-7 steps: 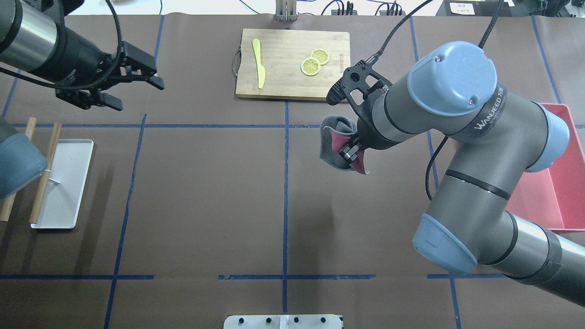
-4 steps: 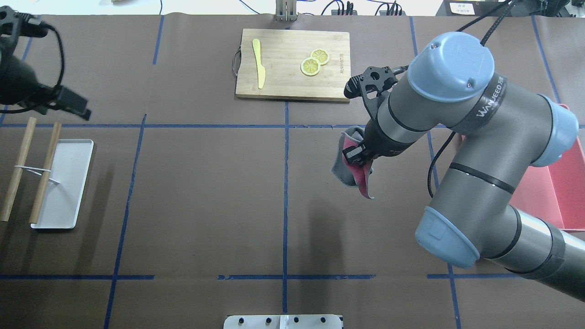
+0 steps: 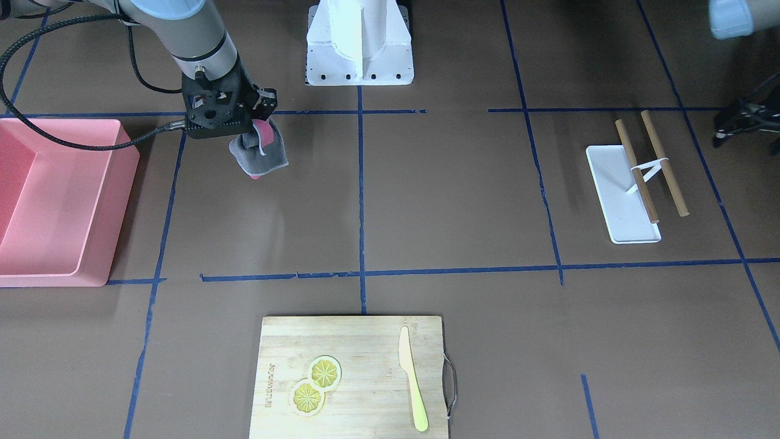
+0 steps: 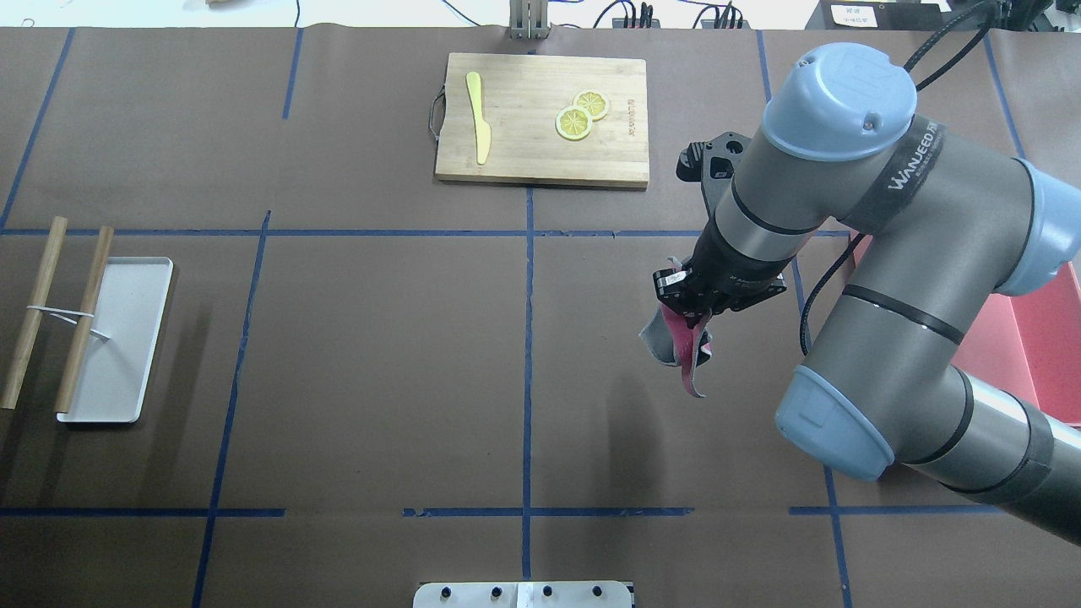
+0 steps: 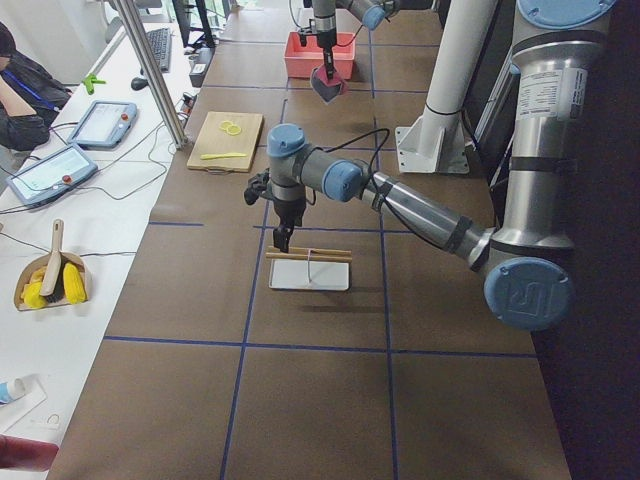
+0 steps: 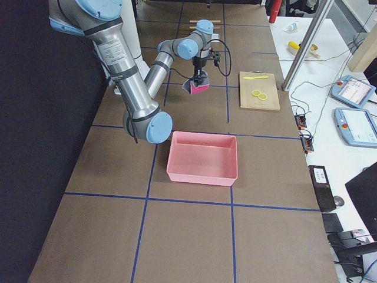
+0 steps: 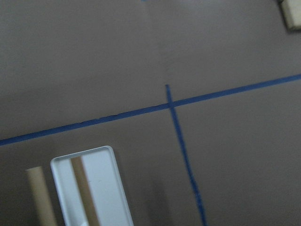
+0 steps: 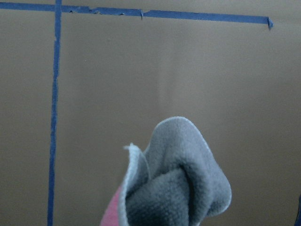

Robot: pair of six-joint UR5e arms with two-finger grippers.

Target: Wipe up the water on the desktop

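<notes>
The desktop is a matte brown surface with a grid of dark-blue tape lines; I see no water on it. My right gripper is shut on a grey and pink cloth and holds it bunched and hanging above the desktop, right of centre. The cloth also shows in the front-facing view and the right wrist view. My left gripper is a dark shape at that view's edge, above the white tray in the left side view. It is open.
A pink bin stands at the robot's right end. A bamboo cutting board with a yellow knife and lemon slices lies at the far middle. A white tray with two wooden sticks lies at the left.
My right gripper has carried the cloth toward the robot and to the right. My left arm has drawn back out of the overhead view at the left.
</notes>
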